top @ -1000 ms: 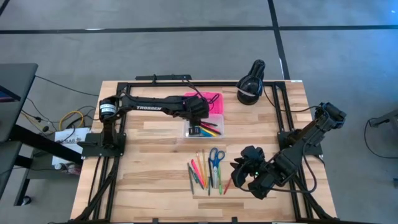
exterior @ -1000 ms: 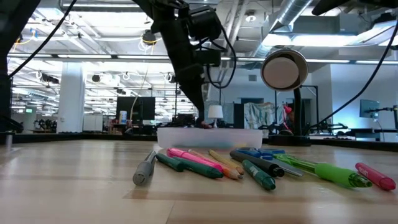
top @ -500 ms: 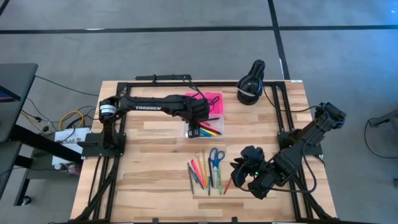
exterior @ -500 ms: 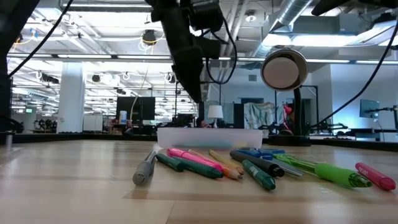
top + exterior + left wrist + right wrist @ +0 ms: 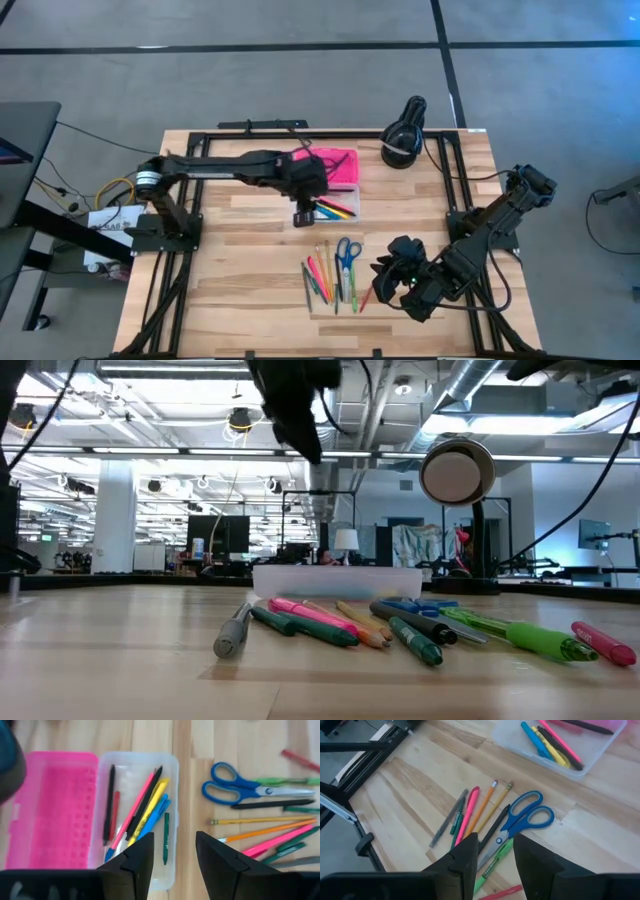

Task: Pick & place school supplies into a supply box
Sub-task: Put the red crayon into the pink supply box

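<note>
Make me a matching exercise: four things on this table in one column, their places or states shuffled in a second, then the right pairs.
Things
1. scissors
2. pink lid
3. left hand
4. yellow marker

Places or states
A. inside the clear base
B. open and empty, above the box
C. on the bare wood among the loose pens
D. flipped open beside the clear base

Pairs: 1-C, 2-D, 3-B, 4-A
</note>
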